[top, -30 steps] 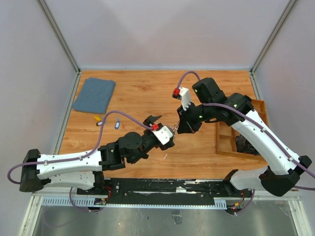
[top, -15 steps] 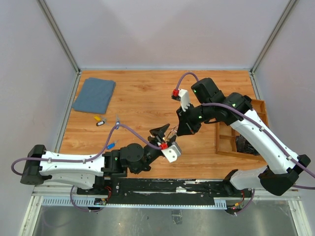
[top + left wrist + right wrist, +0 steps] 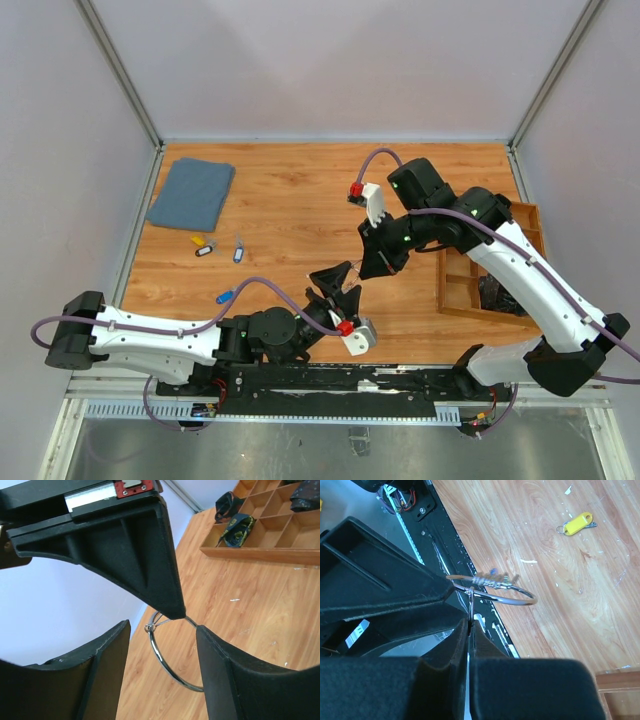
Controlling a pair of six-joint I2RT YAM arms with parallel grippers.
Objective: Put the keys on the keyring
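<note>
The keyring (image 3: 519,600), a thin silver loop, hangs from my right gripper (image 3: 470,622), which is shut on a small link at its rim. In the top view the right gripper (image 3: 364,268) holds the keyring (image 3: 351,271) above the table's middle front. My left gripper (image 3: 339,283) points sideways at it with its jaws wide apart. In the left wrist view the keyring (image 3: 161,655) sits between the left gripper's (image 3: 162,630) fingers and meets the right one. Keys lie on the table to the left: a yellow one (image 3: 199,241), a grey one (image 3: 205,251), a bluish one (image 3: 238,252) and a blue one (image 3: 226,296).
A wooden compartment tray (image 3: 455,285) with dark items stands at the right and shows in the left wrist view (image 3: 260,555). A folded blue cloth (image 3: 192,192) lies at the back left. A yellow key (image 3: 577,524) shows in the right wrist view.
My left arm has drawn back toward the near edge and its open gripper has turned to reach around the keyring. The right gripper has stayed nearly still, shut on the ring.
</note>
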